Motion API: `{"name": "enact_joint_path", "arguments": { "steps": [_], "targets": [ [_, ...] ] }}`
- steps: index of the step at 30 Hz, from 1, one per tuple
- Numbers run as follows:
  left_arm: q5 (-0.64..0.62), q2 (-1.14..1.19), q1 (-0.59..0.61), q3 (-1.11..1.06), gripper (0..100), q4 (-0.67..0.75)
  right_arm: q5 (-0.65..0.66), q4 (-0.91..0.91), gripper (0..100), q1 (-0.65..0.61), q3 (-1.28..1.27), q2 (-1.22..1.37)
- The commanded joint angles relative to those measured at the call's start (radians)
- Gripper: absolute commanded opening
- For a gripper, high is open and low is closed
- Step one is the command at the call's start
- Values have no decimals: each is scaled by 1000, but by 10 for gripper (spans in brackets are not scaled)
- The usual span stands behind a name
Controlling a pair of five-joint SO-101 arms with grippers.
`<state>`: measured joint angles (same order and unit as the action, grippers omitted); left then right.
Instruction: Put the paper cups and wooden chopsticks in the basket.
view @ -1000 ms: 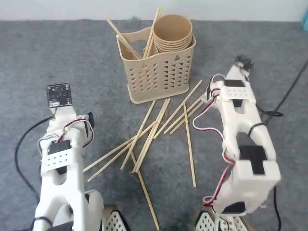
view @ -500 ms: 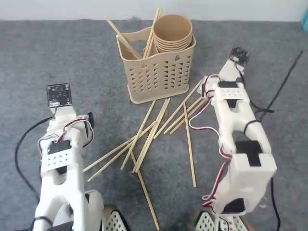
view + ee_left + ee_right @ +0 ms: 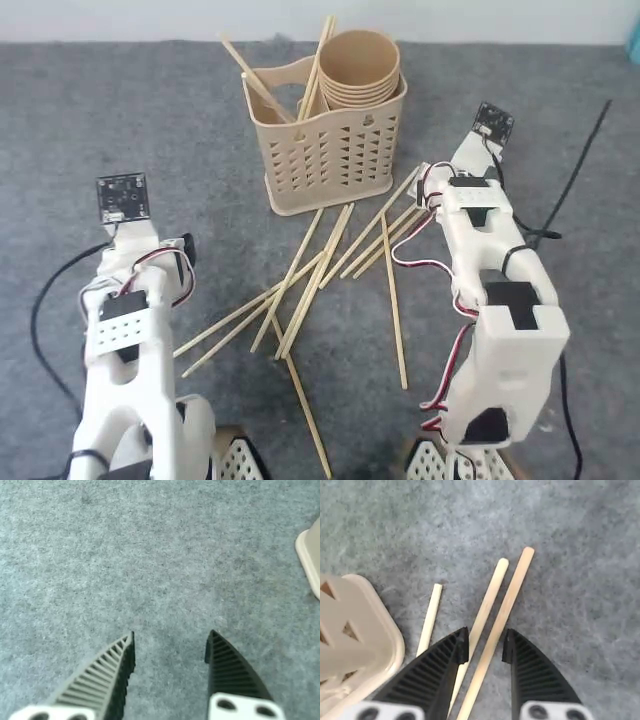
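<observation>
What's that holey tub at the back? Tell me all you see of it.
It is a beige basket, plastic by the look, its walls pierced with rows of triangular holes and its rim wavy. It stands upright on the grey carpet. A stack of brown paper cups fills one side; a few chopsticks lean out of the other. Near its base lie loose chopsticks.

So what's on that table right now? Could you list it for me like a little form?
Carpet: grey, covers the table
Basket: beige, upright, far middle
Paper cups: one stack, inside the basket
Chopsticks in basket: a few, sticking out of the top
Loose chopsticks: many, scattered on the carpet in front of the basket
Left gripper: open, over bare carpet
Right gripper: slightly open, over loose chopstick ends beside the basket's corner
</observation>
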<state>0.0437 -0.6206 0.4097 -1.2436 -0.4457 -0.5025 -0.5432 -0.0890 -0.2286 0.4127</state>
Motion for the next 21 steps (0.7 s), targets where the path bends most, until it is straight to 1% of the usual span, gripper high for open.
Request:
{"name": "enact_joint_path", "arguments": {
  "steps": [1, 6, 10, 12, 17, 21],
  "targets": [
    [6, -28, -11, 4, 216, 26, 14, 10, 118, -8, 38, -2],
    [6, -28, -11, 4, 216, 26, 12, -73, 110, -5, 112, 54],
    [6, -28, -11, 4, 216, 26, 15, -197, 1, -5, 224, 105],
    [6, -28, -11, 4, 216, 26, 15, -257, 20, -5, 270, 124],
    [6, -28, -11, 4, 216, 26, 17, -387, 9, 5, 324, 119],
    [6, -28, -11, 4, 216, 26, 17, -478, 9, 7, 327, 67]
  ]
}}
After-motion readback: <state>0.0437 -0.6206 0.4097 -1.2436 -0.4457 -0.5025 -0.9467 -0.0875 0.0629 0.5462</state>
